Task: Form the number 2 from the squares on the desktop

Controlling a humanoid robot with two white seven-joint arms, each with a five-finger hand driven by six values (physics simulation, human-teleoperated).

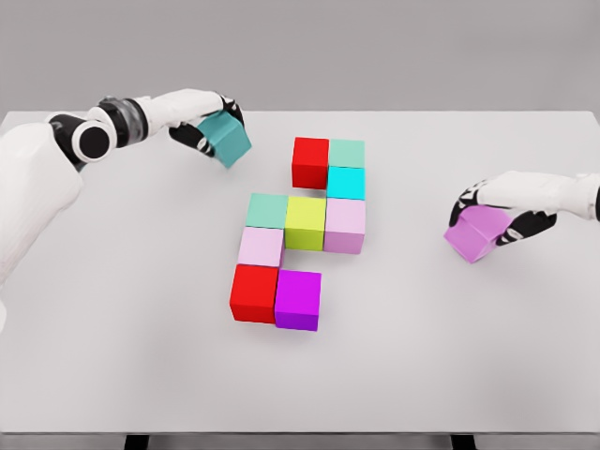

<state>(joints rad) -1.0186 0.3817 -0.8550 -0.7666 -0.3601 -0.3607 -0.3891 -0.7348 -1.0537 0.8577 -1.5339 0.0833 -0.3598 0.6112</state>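
Note:
Several coloured cubes sit joined in the middle of the white table [141, 356]. The top row is a red cube [310, 161] and a mint cube [347, 153], with a cyan cube [345, 183] under the mint one. Below run a green-teal cube [267, 210], a yellow-green cube [306, 222] and a pale pink cube [344, 225]. A light pink cube [261, 247], a second red cube [254, 292] and a magenta cube [298, 299] close the bottom. My left hand [208, 124] is shut on a teal cube [228, 138] at the upper left. My right hand [495, 214] is shut on a violet cube [476, 232] at the right.
The table's front edge runs along the bottom of the view, its far edge near the top. Grey wall stands behind.

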